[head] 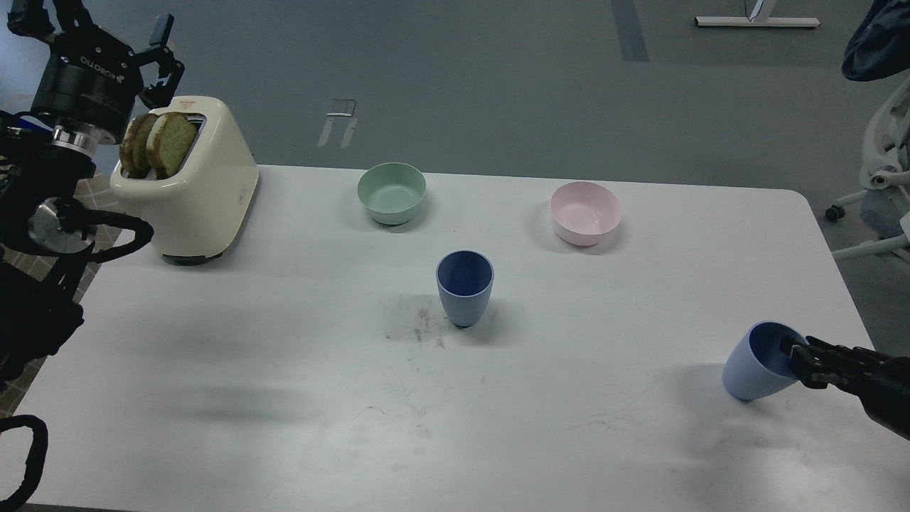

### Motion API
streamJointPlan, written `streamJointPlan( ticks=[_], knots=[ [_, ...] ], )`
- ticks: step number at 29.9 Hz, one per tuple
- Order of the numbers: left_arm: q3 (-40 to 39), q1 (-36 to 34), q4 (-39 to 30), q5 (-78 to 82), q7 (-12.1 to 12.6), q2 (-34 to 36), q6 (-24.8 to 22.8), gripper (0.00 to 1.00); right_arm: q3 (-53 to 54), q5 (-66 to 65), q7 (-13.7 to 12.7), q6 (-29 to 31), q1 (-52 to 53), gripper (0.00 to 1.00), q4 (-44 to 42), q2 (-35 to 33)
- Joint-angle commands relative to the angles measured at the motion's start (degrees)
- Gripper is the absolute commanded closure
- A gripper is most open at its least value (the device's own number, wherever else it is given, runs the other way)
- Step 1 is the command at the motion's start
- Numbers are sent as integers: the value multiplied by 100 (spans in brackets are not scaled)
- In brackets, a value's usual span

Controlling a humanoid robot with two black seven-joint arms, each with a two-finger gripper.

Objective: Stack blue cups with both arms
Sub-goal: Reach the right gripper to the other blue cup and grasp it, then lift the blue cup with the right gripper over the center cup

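The left gripper (158,53) is up high past the far left corner of the white table (284,398), just over a cream toaster (193,186). Its fingers are spread apart and hold nothing. Two slices of bread (158,144) stick up out of the toaster, which sits at the far left corner. A mint-green bowl (392,193) sits near the far edge, and a pale pink bowl (586,212) sits to its right along that same edge. One blue cup (464,287) stands up straight in the middle of the table, with dark scuff marks (416,327) beside it. The second blue cup (759,361) is near the right edge, tipped over to the side. The right gripper (802,359) is clamped on its rim, one finger inside the cup
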Motion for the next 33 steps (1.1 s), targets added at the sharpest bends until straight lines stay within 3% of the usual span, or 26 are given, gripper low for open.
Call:
streamJointPlan(
  ticks=[1, 13, 19, 25, 33],
  knots=[
    [9, -9, 0, 1, 0, 2, 0, 2, -4, 8, -3, 0, -58, 99, -5, 11],
    [0, -35, -53, 1, 9, 37, 8, 2, 689, 639, 32, 0, 240, 100, -22, 274],
    [9, -27, -70, 10, -9, 116, -9, 2, 682, 1133, 23, 0, 1739, 100, -13, 310],
    [-9, -18, -114, 10, -9, 116, 0, 2, -624, 1124, -47, 0, 3331, 100, -22, 915],
    [-9, -18, -184, 1, 0, 125, 0, 2, -2429, 1063, -530, 0, 4880, 100, -487, 2005]
  ],
)
